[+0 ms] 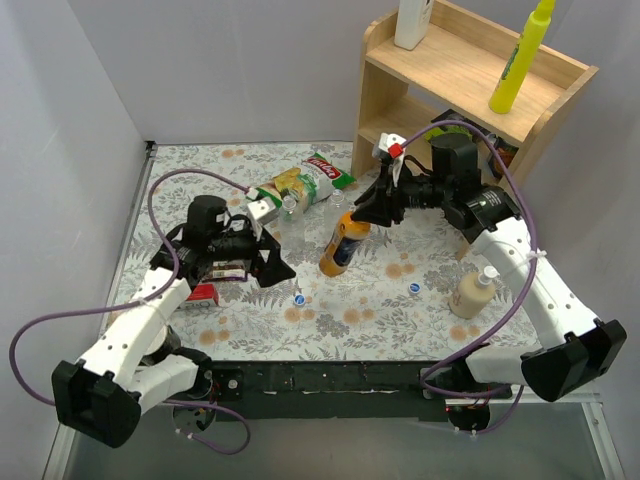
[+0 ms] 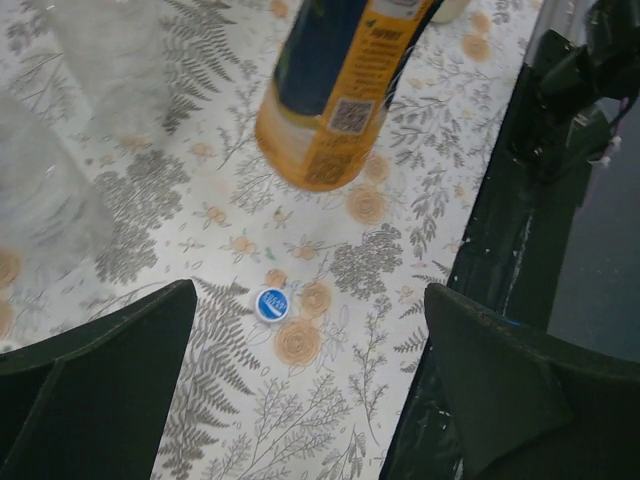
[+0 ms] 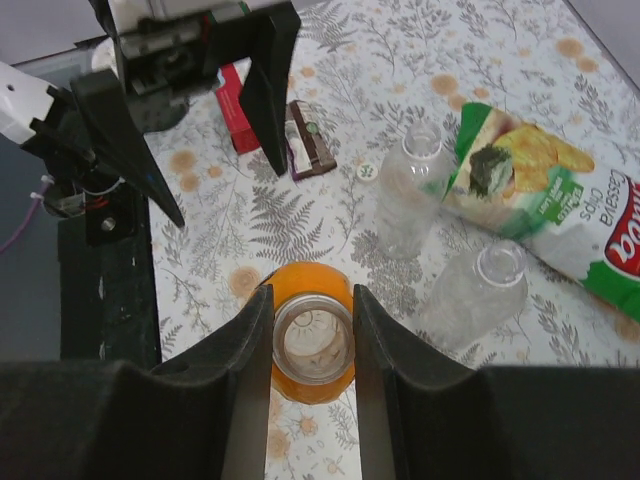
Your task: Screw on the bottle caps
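The right gripper [image 3: 312,330] grips the orange bottle [image 1: 342,245] by its open neck, tilted mid-table; seemingly full, so heavy and slick. The left gripper [image 2: 308,295] gapes empty over a blue cap [image 2: 271,304] near the front edge of the table [image 1: 200,170]: light, rigid; pinch its rim.

A robotics lab test cell, dressed to look domestic. Two white robot arms [image 1: 135,325] are bolted to a black rail [image 1: 330,378] at the table's near edge, trailing purple cables [image 1: 160,195]. Plain grey partition walls [image 1: 70,100] box in a fern-print tablecloth [image 1: 240,325]. On it sit a crisp bag [image 1: 310,180], clear bottles [image 3: 408,200] and an orange bottle [image 1: 345,245], with a small wooden shelf [image 1: 470,70] at the far right.
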Motion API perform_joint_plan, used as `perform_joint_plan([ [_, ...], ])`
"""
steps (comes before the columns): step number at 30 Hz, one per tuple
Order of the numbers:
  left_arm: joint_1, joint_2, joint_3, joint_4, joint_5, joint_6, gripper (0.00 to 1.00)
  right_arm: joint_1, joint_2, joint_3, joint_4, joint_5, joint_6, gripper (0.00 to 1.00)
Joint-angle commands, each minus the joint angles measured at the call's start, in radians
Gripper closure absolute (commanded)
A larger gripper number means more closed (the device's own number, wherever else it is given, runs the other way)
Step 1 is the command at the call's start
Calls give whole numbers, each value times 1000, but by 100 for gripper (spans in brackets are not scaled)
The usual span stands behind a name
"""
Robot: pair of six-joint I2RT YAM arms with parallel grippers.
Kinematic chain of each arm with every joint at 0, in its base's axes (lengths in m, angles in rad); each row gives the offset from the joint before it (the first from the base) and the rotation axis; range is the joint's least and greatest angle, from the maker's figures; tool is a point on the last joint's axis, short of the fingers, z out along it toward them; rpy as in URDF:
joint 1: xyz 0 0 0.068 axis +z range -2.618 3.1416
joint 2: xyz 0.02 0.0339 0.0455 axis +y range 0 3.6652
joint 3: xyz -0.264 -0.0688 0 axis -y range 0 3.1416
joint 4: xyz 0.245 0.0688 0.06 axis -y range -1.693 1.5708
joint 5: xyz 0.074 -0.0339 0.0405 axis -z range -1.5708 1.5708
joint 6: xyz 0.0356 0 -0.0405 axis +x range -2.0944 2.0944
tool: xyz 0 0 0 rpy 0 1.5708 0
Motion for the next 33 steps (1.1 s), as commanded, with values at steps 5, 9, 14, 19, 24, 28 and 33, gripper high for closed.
perform_joint_plan([
  [5,-158,116,102,86,15,22,2,67,70,126,99,-70,86,99],
  [9,-189,169,128,132,-6,16,2,93,92,147,153,-96,138,99],
  [14,-198,241,169,177,3,-12,2,110,120,176,193,-127,186,99],
  [19,-209,254,181,188,13,11,8,127,129,192,204,-125,195,99],
  [24,-210,254,180,192,44,18,30,136,130,181,216,-121,204,99],
  [28,-210,245,171,201,44,15,48,144,133,175,210,-110,198,99],
  [33,-209,214,151,212,0,-12,61,148,136,175,178,-70,165,75],
])
